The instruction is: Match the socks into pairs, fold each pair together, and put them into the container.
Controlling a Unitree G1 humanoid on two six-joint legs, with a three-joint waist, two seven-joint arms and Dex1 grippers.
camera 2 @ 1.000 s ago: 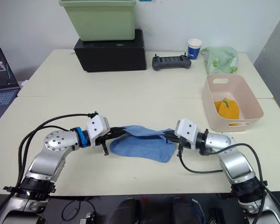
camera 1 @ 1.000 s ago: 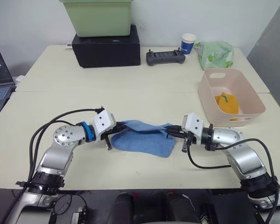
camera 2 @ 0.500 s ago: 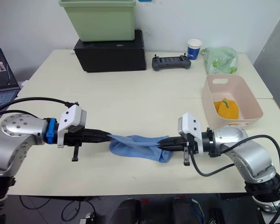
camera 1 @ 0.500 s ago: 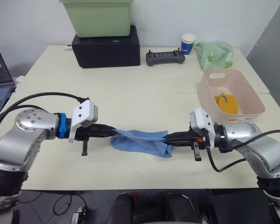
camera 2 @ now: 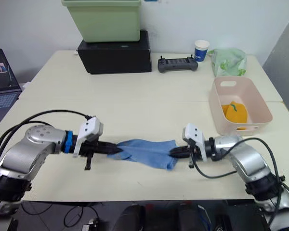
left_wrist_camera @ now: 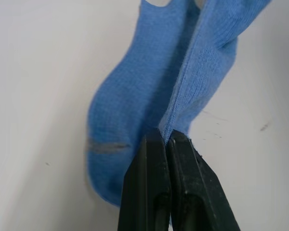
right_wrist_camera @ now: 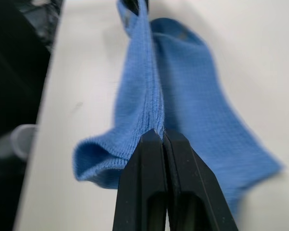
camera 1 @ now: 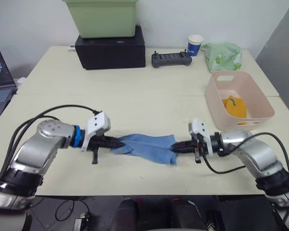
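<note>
light blue socks (camera 1: 147, 147) lay stretched on the table (camera 1: 135, 98) near its front edge, left gripper (camera 1: 116, 143) pinching one end, right gripper (camera 1: 175, 147) pinching the other; mustard-orange socks (camera 1: 233, 107) sat in the pink basket (camera 1: 241, 82).

Table (camera 1: 149, 96): cream.
Far edge: black box (camera 1: 110, 48), controller (camera 1: 171, 59), cup (camera 1: 195, 44).
Right edge: pink basket (camera 1: 238, 102).
Front edge: blue socks (camera 1: 147, 147).
</note>
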